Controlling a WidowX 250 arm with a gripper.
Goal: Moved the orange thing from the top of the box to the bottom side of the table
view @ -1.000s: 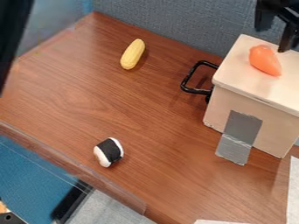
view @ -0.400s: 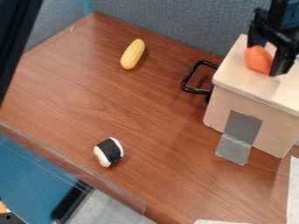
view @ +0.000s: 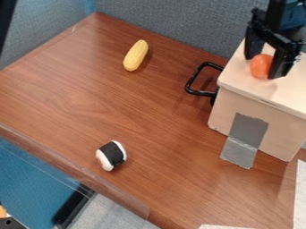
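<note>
The black gripper is over the box at the upper right, right at the orange thing. The orange thing rests on or just above the pale top of the box, partly covered by the gripper. Whether it is gripped cannot be made out. The brown table spreads out to the left of the box and below it.
A yellow corn lies toward the back of the table. Nearer the front edge sits a black-and-white sushi piece. A black handle sticks out from the box's left side, and grey tape runs down its front onto the table.
The gripper has come down from the upper right and shifted left around the orange thing. The orange thing has moved a little left and now looks rounder and more upright.
</note>
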